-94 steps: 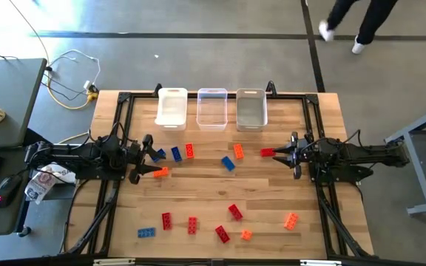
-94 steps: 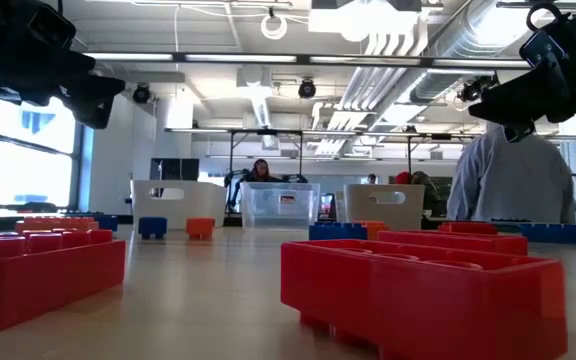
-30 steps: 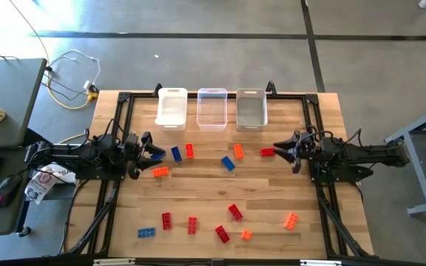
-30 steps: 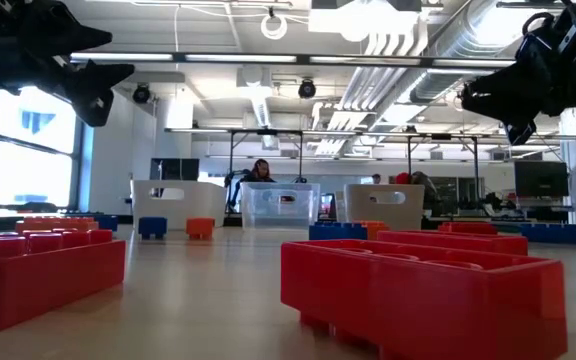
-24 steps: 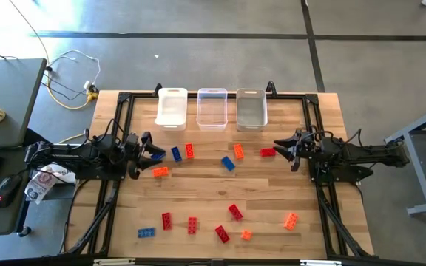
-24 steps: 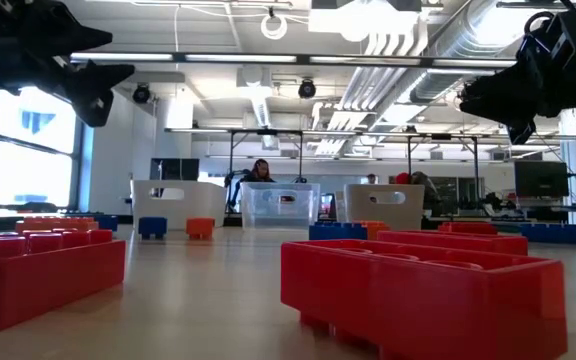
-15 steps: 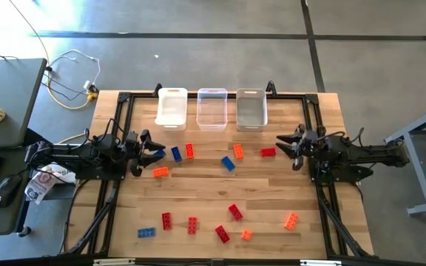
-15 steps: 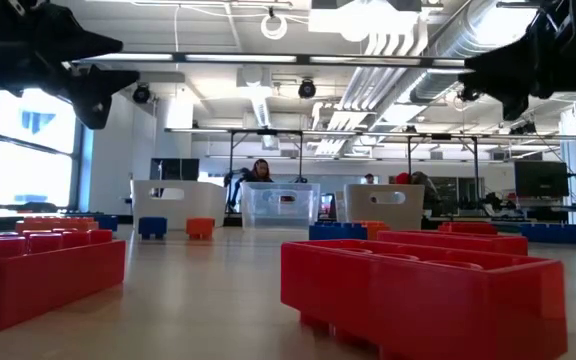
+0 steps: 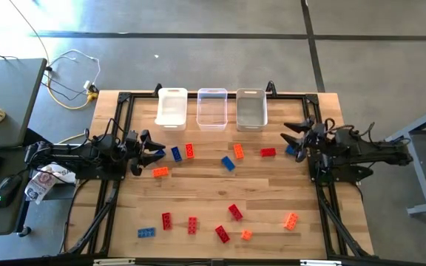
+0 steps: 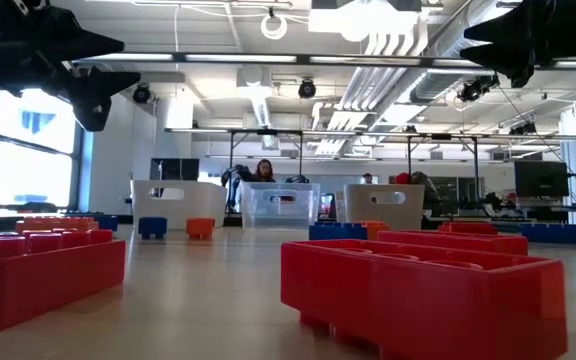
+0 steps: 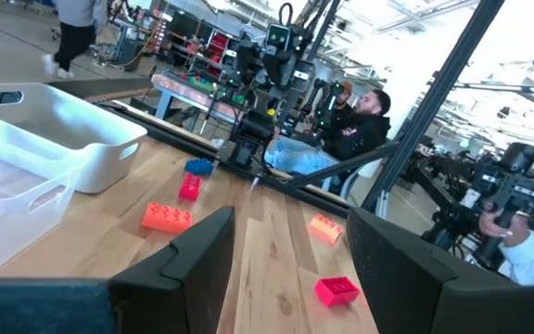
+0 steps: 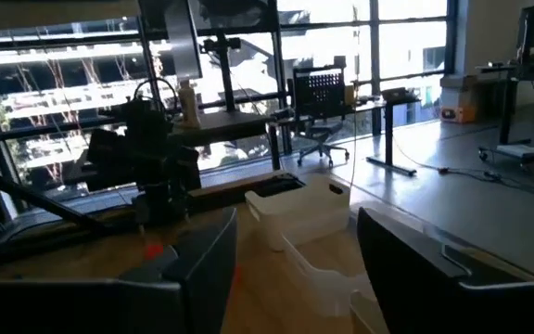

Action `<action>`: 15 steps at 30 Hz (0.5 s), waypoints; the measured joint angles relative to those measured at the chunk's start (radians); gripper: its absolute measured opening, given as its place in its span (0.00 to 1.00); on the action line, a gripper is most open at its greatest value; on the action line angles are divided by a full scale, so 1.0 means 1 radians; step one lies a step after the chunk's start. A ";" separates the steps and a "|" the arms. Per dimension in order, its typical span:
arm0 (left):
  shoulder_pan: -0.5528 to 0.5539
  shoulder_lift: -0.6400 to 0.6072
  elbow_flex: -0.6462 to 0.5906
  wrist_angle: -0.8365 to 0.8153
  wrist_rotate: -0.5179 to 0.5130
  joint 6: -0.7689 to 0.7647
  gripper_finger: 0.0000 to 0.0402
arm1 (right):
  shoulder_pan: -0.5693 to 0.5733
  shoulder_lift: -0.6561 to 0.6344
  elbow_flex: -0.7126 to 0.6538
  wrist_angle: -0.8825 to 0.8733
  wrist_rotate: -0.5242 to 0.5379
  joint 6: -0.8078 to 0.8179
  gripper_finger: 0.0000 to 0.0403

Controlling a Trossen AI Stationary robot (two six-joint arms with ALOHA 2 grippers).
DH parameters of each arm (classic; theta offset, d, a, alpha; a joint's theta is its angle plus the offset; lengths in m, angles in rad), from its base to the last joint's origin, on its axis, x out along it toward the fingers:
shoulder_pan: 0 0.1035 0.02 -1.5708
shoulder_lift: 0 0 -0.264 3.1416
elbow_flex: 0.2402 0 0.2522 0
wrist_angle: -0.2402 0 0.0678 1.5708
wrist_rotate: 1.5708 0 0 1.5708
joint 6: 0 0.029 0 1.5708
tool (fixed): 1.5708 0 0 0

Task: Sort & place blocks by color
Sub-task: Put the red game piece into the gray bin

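Observation:
Blue, orange and red blocks lie scattered flat on the wooden table (image 9: 272, 192). My left gripper (image 9: 154, 154) hovers open at the left side, next to a blue block (image 9: 175, 154) and an orange block (image 9: 160, 171). Nothing sits between its fingers in the left wrist view (image 11: 290, 269). My right gripper (image 9: 294, 138) is open and raised at the right side, a little right of a red block (image 9: 268, 153). It is also empty in its wrist view (image 12: 295, 269). The low view shows both grippers high above the table, left (image 10: 88, 85) and right (image 10: 513, 40).
Three small bins stand in a row at the far edge: white (image 9: 172, 107), clear (image 9: 212, 108) and greyish (image 9: 251, 109). More blocks lie mid-table (image 9: 228, 163) and along the near side (image 9: 234, 212) (image 9: 291, 220) (image 9: 166, 220). A dark frame (image 9: 124, 100) borders the table.
My right gripper has drawn back toward the table's right edge and slightly toward the far edge, away from the red block. It has also risen, climbing to the top of the low view. The blocks have not moved.

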 joint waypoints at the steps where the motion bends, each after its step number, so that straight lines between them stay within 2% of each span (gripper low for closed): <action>1: 0.000 0.000 0.000 0.000 0.000 -0.001 0.49 | 0.000 0.022 0.026 -0.040 0.009 0.018 0.54; 8: 0.000 0.000 0.000 0.000 0.000 -0.023 0.49 | -0.023 0.246 0.224 -0.340 0.019 0.136 0.55; 15: 0.000 0.000 0.000 -0.001 0.000 -0.023 0.49 | -0.099 0.507 0.403 -0.612 -0.108 0.229 0.55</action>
